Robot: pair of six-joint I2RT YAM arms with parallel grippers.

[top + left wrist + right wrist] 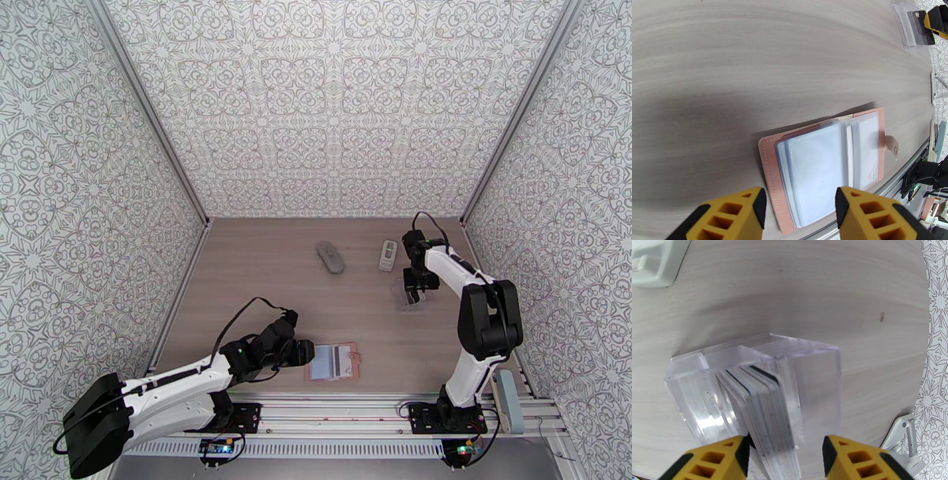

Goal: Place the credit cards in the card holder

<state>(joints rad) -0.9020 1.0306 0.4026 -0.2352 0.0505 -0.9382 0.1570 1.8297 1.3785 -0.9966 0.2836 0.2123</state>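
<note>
Left gripper (802, 201) sits lower left in the top view, fingers spread with nothing between them, over the near edge of the pink card holder (821, 158). The holder lies open on the table (261, 284) at bottom centre, clear sleeves up. Upper centre: grey oblong thing (330, 256), white remote (387, 254). Right of centre: credit cards (762, 398) stand upright in a clear stand (750, 352). Right gripper (786, 449) has fingers spread either side of the stack, gap at the right finger, not pinching.

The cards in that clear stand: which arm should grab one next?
Right: the right gripper, open, straddles the cards in the clear stand; the left gripper hovers over the pink card holder.
</note>
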